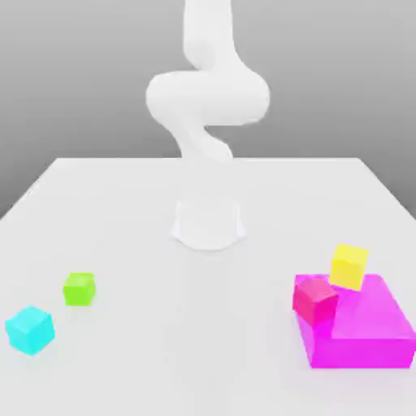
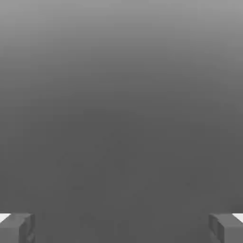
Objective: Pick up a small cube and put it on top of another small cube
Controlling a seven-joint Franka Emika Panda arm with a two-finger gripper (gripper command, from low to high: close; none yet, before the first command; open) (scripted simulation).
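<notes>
Several small cubes lie on the white table (image 1: 208,341). A green cube (image 1: 80,288) and a cyan cube (image 1: 30,329) sit apart at the exterior view's left. At the right, a yellow cube (image 1: 349,266) and a red-pink cube (image 1: 314,298) rest on top of a large flat magenta block (image 1: 361,329). The white arm (image 1: 207,97) rises from its base (image 1: 208,223) at the table's middle back, its upper part leaving the picture. In the hand view my gripper (image 2: 121,228) stands open, the two grey fingertips (image 2: 16,228) far apart with nothing between them, facing a plain grey backdrop.
The magenta block is the biggest obstacle, at the exterior view's front right. The arm's round base stands mid-table. Bare table surface stretches between the left pair of cubes and the right group.
</notes>
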